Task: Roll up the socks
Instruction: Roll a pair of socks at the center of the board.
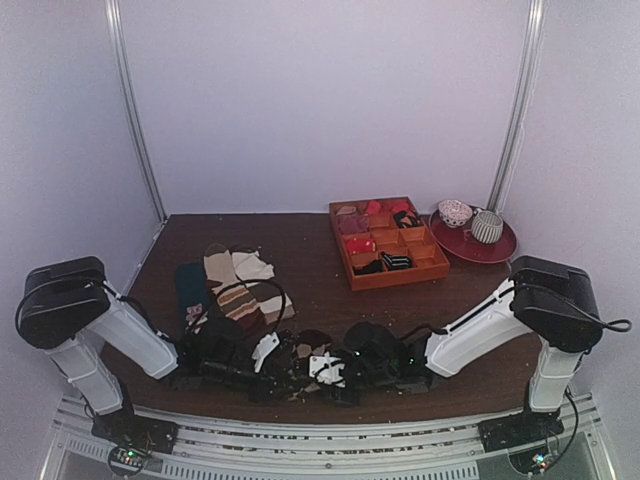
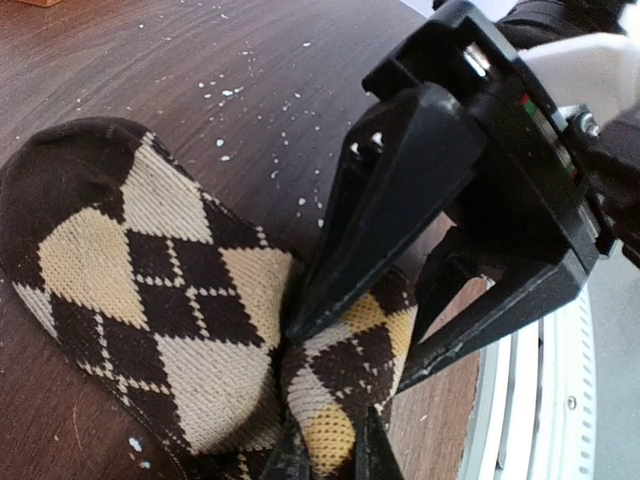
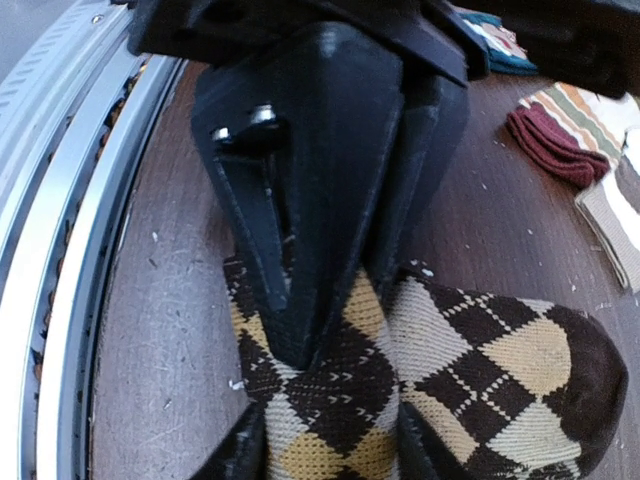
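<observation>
1. The left end effector [image 2: 328, 452] is pressed together, and a raised ridge of the socks [image 2: 150, 300] is pinched between its fingers.
2. The right end effector [image 3: 330, 455] is set astride the same ridge from the opposite side. Its fingers are apart with fabric between them, and whether that fabric is actually gripped cannot be told.
3. The socks are found at the near edge of the desk [image 2: 150, 70], midway between the two arms. A dark, rounded end lies flat and spread just beside the pinch.
4. No finished roll is seen, only a thick, partly wound one between the end effectors. The task is therefore judged to be well along, with only a short toe end left to be wound.
5. The fabric is a soft, fine knit in brown, cream, mustard and black diamonds, and it bunches readily where it is squeezed.
6. The desk is of dark wood grain dusted with white specks and is bordered by a ribbed metal rail [image 3: 60, 250]. The striped socks [image 3: 610, 200] lie well apart.
</observation>
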{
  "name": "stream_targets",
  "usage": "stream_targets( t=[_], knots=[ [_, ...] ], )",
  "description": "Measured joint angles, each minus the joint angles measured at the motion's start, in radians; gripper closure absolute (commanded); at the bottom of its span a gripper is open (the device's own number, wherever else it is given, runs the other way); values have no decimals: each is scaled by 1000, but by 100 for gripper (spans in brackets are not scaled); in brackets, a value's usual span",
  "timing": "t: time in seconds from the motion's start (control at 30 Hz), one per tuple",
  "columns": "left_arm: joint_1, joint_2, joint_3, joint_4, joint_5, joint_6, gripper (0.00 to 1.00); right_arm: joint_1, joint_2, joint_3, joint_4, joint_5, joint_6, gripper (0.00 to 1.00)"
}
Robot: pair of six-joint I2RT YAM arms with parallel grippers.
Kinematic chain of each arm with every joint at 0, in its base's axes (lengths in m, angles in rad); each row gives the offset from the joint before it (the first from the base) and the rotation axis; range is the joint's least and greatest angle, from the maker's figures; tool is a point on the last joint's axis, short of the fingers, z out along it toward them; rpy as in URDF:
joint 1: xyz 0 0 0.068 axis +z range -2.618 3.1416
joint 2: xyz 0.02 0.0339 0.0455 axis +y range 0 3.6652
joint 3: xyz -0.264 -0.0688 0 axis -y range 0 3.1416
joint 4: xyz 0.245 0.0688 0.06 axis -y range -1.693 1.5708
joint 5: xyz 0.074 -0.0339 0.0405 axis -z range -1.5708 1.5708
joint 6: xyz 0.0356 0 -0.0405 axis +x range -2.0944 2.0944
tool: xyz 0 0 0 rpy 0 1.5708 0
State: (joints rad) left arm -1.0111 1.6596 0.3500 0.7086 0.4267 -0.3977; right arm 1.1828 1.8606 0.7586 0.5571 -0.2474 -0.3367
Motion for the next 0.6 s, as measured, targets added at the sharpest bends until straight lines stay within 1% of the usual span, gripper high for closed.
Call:
stream_targets(
  t=[0.03, 0.1, 0.13, 0.17, 0.23, 0.33, 0.43, 0.53, 0.6],
  knots=[
    [2, 0, -2, 2, 5, -1, 85, 1, 4, 6, -7, 1, -1, 74],
    [11, 0, -5, 5, 16, 0, 61, 3, 8, 22, -30, 1, 3, 78],
    [14, -2, -6, 3, 18, 2, 39, 3, 10, 31, -42, 0, 5, 78],
    [16, -8, -8, -3, 18, 7, 25, 3, 12, 41, -56, -2, 8, 79],
    [16, -36, -10, -29, 14, 21, 3, 2, 16, 61, -80, -10, 24, 80],
    [5, -120, -10, -114, -21, 61, 2, -19, 25, 107, -148, -60, 69, 79],
    [9, -235, -20, -197, -99, 126, 2, -64, 50, 192, -275, -158, 129, 79],
    [10, -354, -45, -203, -167, 212, 2, -112, 101, 293, -402, -279, 187, 79],
    [10, -407, -66, -172, -195, 272, 2, -144, 135, 336, -460, -372, 231, 80]
  ],
)
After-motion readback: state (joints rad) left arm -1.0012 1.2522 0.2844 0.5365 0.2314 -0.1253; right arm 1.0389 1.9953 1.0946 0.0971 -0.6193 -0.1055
